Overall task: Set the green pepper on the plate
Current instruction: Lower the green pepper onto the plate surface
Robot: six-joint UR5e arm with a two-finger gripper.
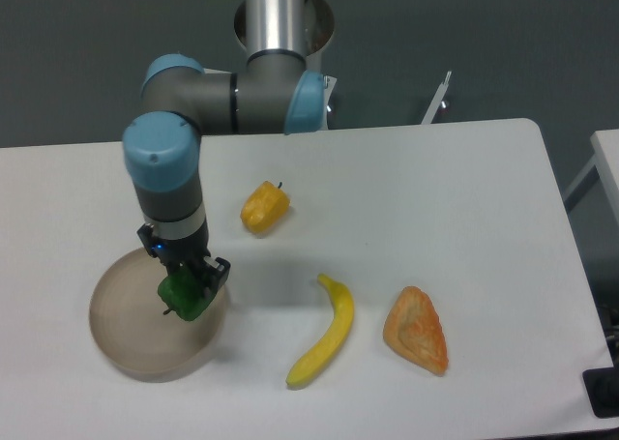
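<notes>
Green pepper (182, 297): small, glossy, dark green, lumpy.
My claw (190, 283): clamped around it, over the plate (121, 338).
Plate: round, beige, low-rimmed.

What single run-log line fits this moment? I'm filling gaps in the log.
phase: placing | gripper: shut on glossy dark-green pepper | pepper: over round beige plate, contact unclear | release: not yet

Readable text: none anywhere in view.
Arm (164, 184): grey tubes with blue caps, no legible brand or number.
Gripper (190, 283): a small blue light just above it, no marking that can be read.
Plate (121, 329): plain, unprinted.
Table (435, 208): plain white, no label or sign.
</notes>
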